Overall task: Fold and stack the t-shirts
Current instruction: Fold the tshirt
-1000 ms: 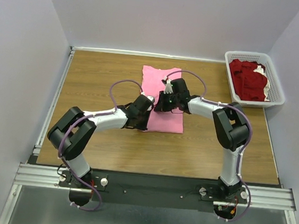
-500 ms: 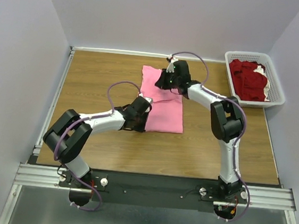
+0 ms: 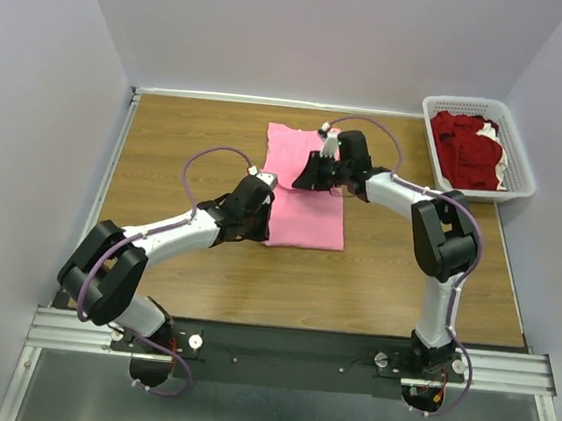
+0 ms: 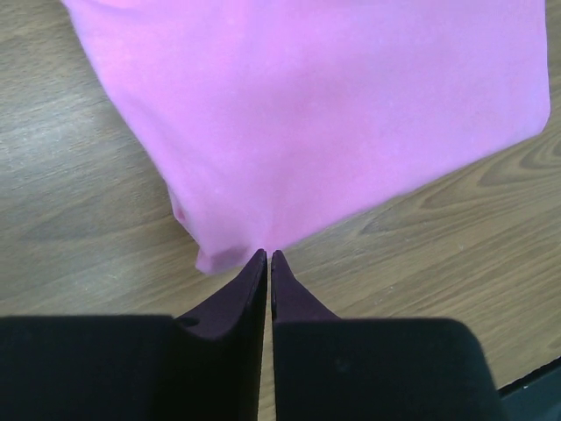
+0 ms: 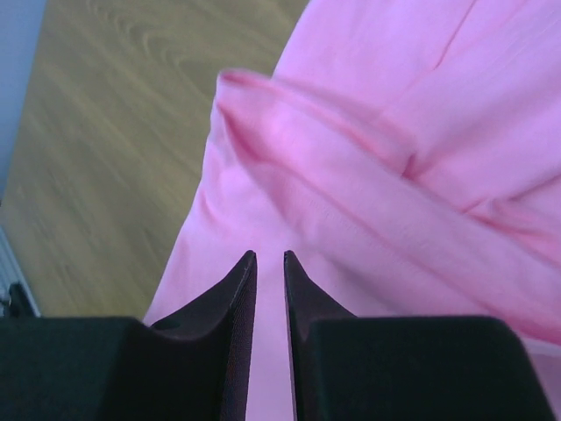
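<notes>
One pink shirt (image 3: 306,188) is lying left of one basket (image 3: 521,160); left end effector (image 4: 268,254) closed, right end effector (image 5: 269,254) ajar, both seemingly empty.

This is a robotics lab test cell rather than a home or shop. A wood-grain tabletop (image 3: 167,148) is boxed in on three sides by plain pale walls (image 3: 310,33). A slotted aluminium rail (image 3: 286,350) runs along its near edge. Bolted to that rail are the left arm (image 3: 173,229) and the right arm (image 3: 438,247), with purple cables (image 3: 213,149) looping along both. A metal strip (image 3: 103,182) edges the tabletop's left side.
</notes>
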